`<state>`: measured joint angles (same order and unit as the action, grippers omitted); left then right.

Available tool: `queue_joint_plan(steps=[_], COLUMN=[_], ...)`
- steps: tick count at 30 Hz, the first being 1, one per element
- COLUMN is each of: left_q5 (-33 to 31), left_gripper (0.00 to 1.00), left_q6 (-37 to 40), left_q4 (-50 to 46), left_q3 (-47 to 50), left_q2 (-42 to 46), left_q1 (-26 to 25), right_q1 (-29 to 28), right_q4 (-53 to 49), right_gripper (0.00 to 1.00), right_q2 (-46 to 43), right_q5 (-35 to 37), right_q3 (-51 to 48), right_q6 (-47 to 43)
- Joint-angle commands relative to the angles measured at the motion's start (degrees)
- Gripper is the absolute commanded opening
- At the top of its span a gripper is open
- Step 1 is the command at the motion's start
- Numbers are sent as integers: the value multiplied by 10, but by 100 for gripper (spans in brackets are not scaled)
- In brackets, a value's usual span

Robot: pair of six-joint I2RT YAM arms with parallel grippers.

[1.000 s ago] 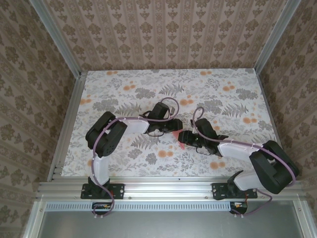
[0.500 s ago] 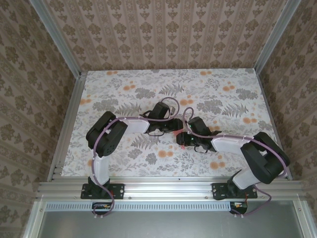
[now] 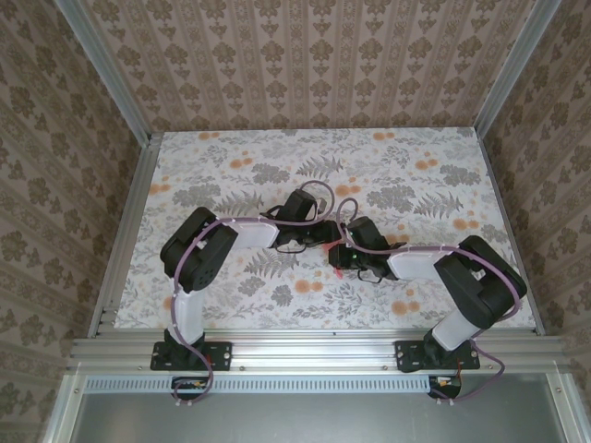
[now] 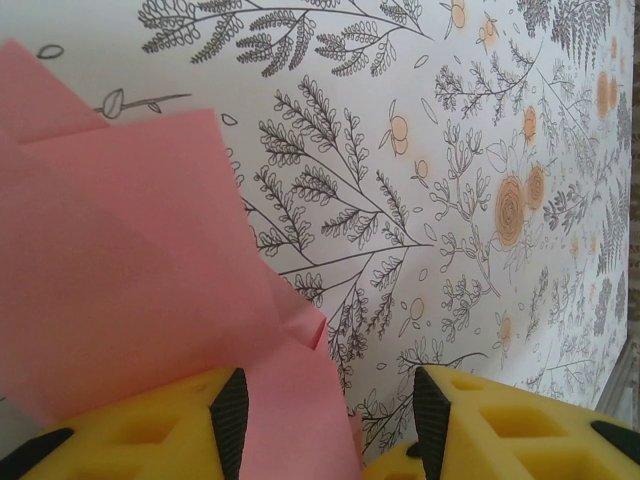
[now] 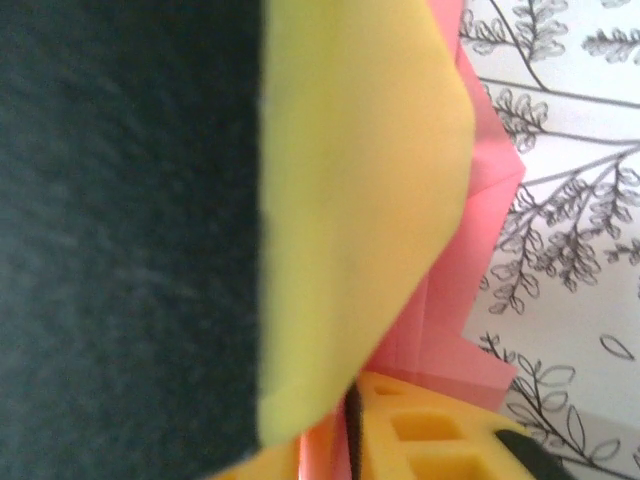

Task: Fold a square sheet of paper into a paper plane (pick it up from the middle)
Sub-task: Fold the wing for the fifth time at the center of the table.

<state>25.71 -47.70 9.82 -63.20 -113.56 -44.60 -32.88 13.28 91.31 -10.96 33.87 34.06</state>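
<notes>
The square sheet of paper (image 4: pixel 130 260) is salmon pink and partly folded into overlapping flaps. It lies between the two grippers at the table's middle, and a pink edge (image 3: pixel 339 269) peeks out below them. My left gripper (image 4: pixel 330 400) is open, with a pink flap lying against its left finger (image 4: pixel 150 430) and bare table showing across the rest of the gap. My right gripper (image 5: pixel 335 450) is shut on a strip of the pink paper (image 5: pixel 470 300). From above, the left gripper (image 3: pixel 325 233) and the right gripper (image 3: pixel 340 254) are almost touching.
A blurred yellow and black finger (image 5: pixel 350 200) sits very close to the right wrist lens and blocks its left half. The flower-print table (image 3: pixel 416 185) stretches out on all sides, framed by metal rails (image 3: pixel 120 249) and patterned walls.
My right arm has swung left up against the left gripper, and its jaws have closed on the pink paper. The left arm has not moved.
</notes>
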Motion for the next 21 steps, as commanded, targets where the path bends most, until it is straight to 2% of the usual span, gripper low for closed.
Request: queue_joint_plan(steps=[1,5,15,21], left_q5=[2,7,-6,-19], left_gripper=[50,53,58,58], left_q6=[7,9,7,13], left_q4=[-1,8,32,16], left_q3=[-7,-3,42,64], left_q2=[5,26,111,146], left_q1=[2,7,15,18], right_q1=[4,19,59,59], right_q4=[33,85,314,400], right_gripper=[10,0,0,0], right_q2=[15,9,45,79], right_q5=[7,-26,-169,-201], right_q3=[-7,-34,-94,-111], right_q6=[20,66,252,325])
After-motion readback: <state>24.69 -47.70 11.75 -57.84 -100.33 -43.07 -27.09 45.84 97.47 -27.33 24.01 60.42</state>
